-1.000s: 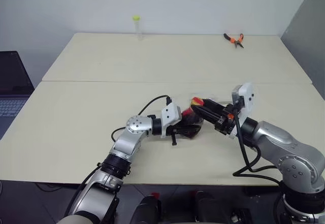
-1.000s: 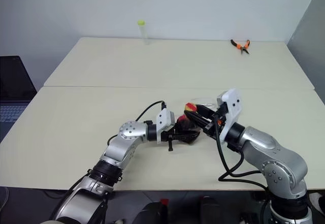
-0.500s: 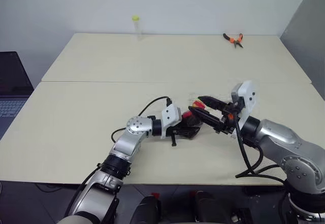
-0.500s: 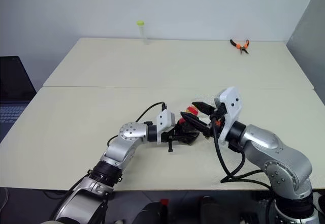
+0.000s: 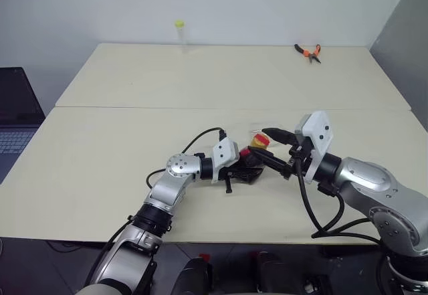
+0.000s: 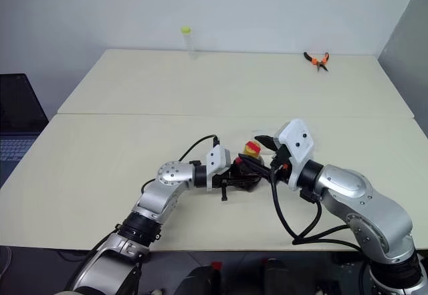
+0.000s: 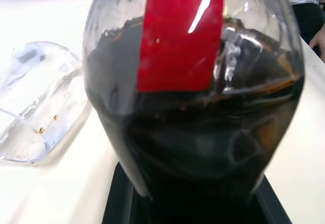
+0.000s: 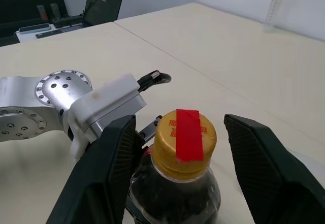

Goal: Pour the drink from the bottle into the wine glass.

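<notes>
The bottle (image 5: pixel 249 164) stands near the middle of the table, its bulbous body full of the dark drink (image 7: pixel 203 153). A red strip runs down the bottle and over its yellow cap (image 8: pixel 185 135). My left gripper (image 5: pixel 242 170) reaches in from the left, shut on the bottle's body. My right gripper (image 5: pixel 261 146) comes from the right at cap height. It is open, with one black finger (image 8: pixel 109 168) on each side of the cap and a gap to both. A clear glass thing (image 7: pixel 35 102), apparently the wine glass, lies on its side on the table just beside the bottle.
A thin clear tube with a yellow-green cap (image 5: pixel 179 33) stands at the table's far edge. Orange-handled pliers (image 5: pixel 308 52) lie at the far right. A laptop (image 5: pixel 13 118) sits off the table's left side. A seam crosses the tabletop (image 5: pixel 134 107).
The right gripper was closed at the cap; it has opened and its wrist has rolled, so the fingers now stand apart beside the cap. Left gripper and bottle stayed put.
</notes>
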